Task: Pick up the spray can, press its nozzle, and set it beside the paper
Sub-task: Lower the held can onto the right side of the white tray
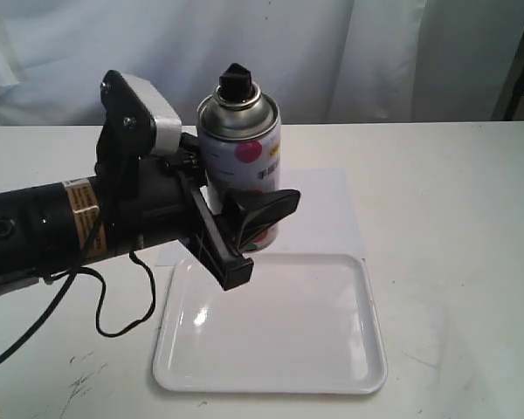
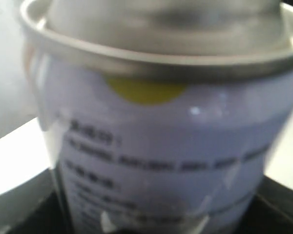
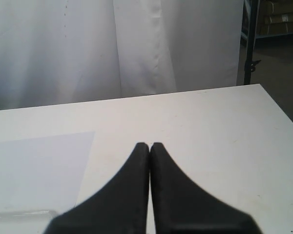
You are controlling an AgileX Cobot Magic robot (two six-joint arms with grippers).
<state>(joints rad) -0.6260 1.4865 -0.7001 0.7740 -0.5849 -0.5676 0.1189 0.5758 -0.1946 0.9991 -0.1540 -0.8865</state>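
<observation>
So the left gripper (image 1: pixel 249 205) was clamped around the spray can (image 1: pixel 244 144), one black finger across the near side of the body and the other tucked behind it. The can stood upright in the grip, silver shoulder and its nozzle (image 1: pixel 237 81) on top, nozzle untouched. The pinch sat on the lower half of the can, under the pink dot.

In the exterior view the can was lined up over the paper (image 1: pixel 327 205), right by the far rim of the white tray (image 1: pixel 271 380). The paper lay flat on the table (image 1: pixel 454 218), just behind the tray. Honestly couldn't tell if the can's base was off the surface or not, since the near finger and the gripper's rail covered the bottom. A black cable (image 1: pixel 122 314) looped down from the left arm onto the table.

The left wrist view was basically all can (image 2: pixel 161 146), super close and blurry: metal rim up top, a yellow dot (image 2: pixel 144 90) below it, then rows of print I couldn't read.

The right gripper (image 3: pixel 150 148) had its fingers (image 3: pixel 132 185) pressed flat together with nothing between them. It hung over bare table (image 3: pixel 210 136), and a corner of the paper (image 3: pixel 34 170) lay off to one side of it. A white curtain (image 3: pixel 112 44) hung behind the table.
</observation>
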